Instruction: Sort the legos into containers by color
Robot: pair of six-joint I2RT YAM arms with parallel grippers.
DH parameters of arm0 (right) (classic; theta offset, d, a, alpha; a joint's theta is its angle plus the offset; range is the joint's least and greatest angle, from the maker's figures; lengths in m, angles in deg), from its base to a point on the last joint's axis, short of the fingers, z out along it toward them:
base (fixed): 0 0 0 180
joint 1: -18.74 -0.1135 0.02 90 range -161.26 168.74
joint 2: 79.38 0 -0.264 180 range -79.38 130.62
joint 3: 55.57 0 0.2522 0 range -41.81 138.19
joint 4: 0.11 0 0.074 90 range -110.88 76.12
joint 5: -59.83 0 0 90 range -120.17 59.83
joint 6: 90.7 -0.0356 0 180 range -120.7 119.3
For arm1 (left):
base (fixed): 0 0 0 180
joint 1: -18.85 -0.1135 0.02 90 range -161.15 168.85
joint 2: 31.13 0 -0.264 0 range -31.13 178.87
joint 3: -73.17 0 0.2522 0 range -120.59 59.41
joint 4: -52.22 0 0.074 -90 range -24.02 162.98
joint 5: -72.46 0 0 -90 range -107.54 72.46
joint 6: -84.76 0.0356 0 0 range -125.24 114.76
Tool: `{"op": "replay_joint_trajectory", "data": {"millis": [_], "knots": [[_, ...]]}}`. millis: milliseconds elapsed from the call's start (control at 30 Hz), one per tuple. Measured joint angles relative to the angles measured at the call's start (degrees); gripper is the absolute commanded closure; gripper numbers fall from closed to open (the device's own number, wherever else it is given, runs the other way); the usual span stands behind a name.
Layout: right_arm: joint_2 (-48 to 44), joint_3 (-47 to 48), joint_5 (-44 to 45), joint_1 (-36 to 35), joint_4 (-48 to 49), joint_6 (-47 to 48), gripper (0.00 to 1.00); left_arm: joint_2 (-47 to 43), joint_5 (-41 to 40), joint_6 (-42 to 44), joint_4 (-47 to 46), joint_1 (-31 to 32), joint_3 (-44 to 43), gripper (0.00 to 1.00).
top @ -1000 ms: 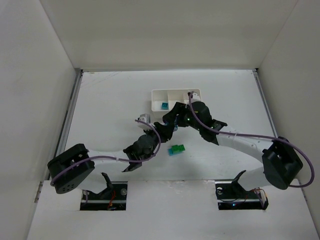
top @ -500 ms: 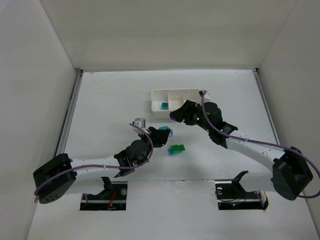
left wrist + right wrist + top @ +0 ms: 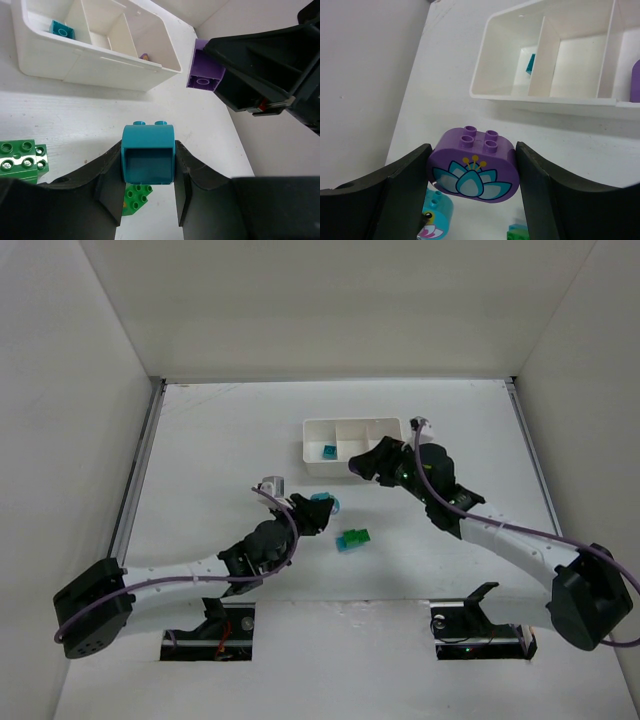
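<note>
My left gripper (image 3: 325,506) is shut on a teal-blue brick (image 3: 148,155), held above the table in front of the white tray (image 3: 310,466). My right gripper (image 3: 358,468) is shut on a purple brick with a flower print (image 3: 472,165), held in the air just in front of the tray's right half. The tray's left compartment holds a teal brick (image 3: 328,451), also seen in the left wrist view (image 3: 62,30). Its right compartment holds a purple piece (image 3: 636,80). The middle compartment looks empty. A green and teal clump (image 3: 352,539) lies on the table.
Green bricks lie below my left gripper in the left wrist view, one at the left (image 3: 22,157) and one under the jaws (image 3: 135,195). White walls stand around the table on three sides. The two grippers are a short gap apart.
The two grippers, close together a second ago, have drawn apart. The right one moved right and back with the purple brick. The left one moved left and slightly to the front with the teal brick.
</note>
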Motion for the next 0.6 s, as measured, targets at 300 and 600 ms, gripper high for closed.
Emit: {"op": "replay_joint_trajectory", "data": {"millis": [300, 600], "knots": [[0.1, 0.0, 0.3, 1.7, 0.0, 1.3, 0.45, -4.2, 0.0, 0.4, 3.0, -0.6, 0.0, 0.82], [3.6, 0.2, 1.9, 2.8, -0.2, 3.6, 0.45, -5.8, 0.6, 0.4, 5.1, -2.6, 0.1, 0.82]]}}
